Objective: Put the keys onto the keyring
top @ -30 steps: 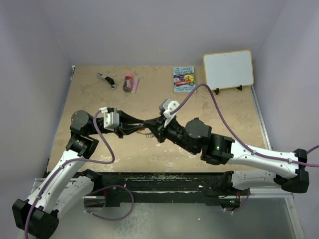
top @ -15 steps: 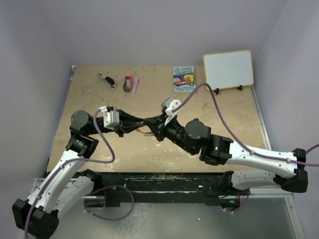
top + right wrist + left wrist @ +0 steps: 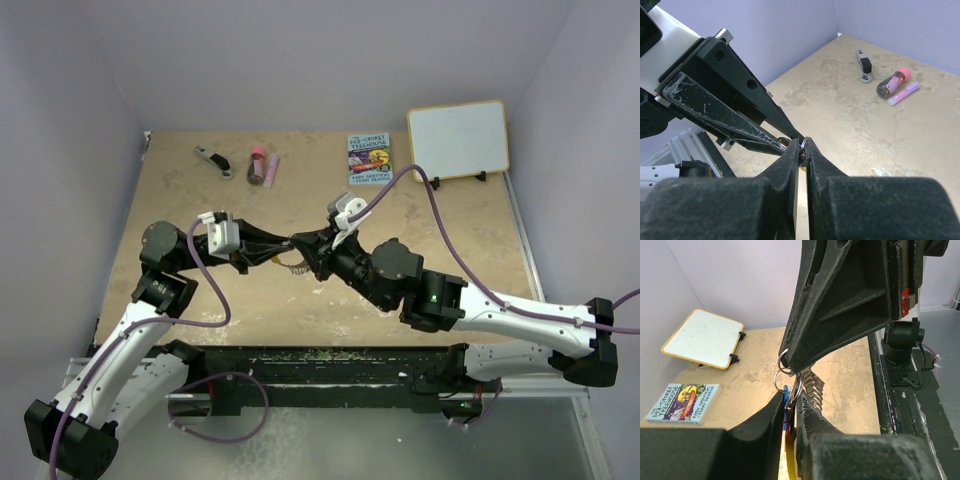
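My two grippers meet tip to tip above the middle of the table. My left gripper (image 3: 288,244) is shut on the keyring, whose orange-yellow part (image 3: 790,462) runs between its jaws in the left wrist view. The silvery coiled part (image 3: 813,386) sticks out beyond them. The blue key (image 3: 785,402) and a sliver of the red key (image 3: 787,432) sit pinched in the same gap. My right gripper (image 3: 300,243) is shut on a small silver split ring (image 3: 803,144) at the keys' top. That ring also shows in the left wrist view (image 3: 782,361).
At the back stand a small book (image 3: 368,158) and a whiteboard (image 3: 458,138). At the back left lie a black-and-silver clip-like tool (image 3: 213,160), a dark red tube (image 3: 257,165) and a pink marker (image 3: 271,167). The table's front edge has a black rail.
My right gripper, still joined to the left one at the tips, has shifted a little away from the arm bases. The grips look unchanged.
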Robot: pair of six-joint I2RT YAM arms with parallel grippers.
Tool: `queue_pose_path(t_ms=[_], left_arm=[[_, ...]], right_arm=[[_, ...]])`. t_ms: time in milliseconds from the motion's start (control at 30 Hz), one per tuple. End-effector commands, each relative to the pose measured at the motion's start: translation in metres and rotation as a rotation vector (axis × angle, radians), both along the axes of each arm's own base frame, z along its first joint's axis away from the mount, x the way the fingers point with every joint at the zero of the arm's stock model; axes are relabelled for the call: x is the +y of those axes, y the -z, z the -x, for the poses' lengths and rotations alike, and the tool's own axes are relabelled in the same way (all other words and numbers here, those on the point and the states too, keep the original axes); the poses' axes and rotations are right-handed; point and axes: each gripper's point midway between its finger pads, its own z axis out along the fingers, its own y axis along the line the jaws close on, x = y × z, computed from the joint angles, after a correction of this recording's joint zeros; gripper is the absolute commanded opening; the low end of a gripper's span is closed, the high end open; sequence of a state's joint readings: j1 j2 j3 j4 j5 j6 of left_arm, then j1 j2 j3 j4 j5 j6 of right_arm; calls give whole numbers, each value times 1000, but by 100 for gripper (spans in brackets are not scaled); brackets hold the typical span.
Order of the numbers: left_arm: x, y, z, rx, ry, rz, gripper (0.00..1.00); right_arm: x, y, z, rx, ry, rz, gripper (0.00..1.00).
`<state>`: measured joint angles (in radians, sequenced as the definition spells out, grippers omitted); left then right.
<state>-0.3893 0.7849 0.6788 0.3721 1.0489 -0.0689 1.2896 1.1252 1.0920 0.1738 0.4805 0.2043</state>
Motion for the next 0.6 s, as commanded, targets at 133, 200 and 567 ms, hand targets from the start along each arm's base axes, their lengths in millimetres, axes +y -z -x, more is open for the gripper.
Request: queue_pose_path(t_ms=[133, 200, 567], left_arm=[[1, -36, 19, -101, 51, 48, 3], [1, -37, 19, -101, 50, 52, 3], [1, -43, 20, -93, 46, 70, 3]], right_arm=[[-11, -25, -15, -12, 105, -101, 7], [-10, -26, -16, -13, 104, -108, 8], [-1, -26, -19, -15, 109, -142, 5]])
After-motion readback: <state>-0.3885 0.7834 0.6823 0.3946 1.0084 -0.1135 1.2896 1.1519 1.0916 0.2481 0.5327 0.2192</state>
